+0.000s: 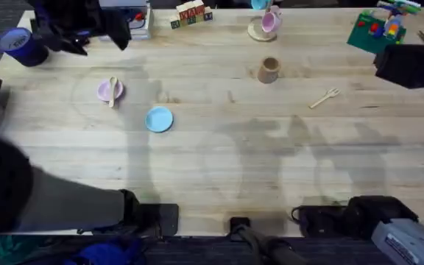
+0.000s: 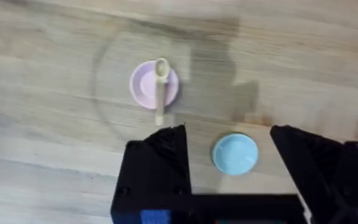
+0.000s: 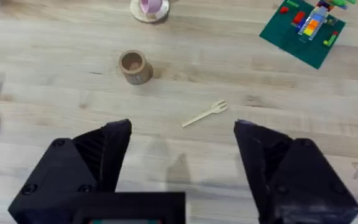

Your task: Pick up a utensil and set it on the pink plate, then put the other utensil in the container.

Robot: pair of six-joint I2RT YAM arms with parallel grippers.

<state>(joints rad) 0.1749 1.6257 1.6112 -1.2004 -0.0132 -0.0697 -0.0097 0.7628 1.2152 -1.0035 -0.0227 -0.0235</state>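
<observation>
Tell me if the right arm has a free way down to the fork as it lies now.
Probably yes. The fork lies alone on bare table, apart from the wooden cup, and the right gripper hangs above it with fingers open.

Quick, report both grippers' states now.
Left gripper: open, holding nothing, above the blue plate.
Right gripper: open, holding nothing, above the table near the fork.
</observation>
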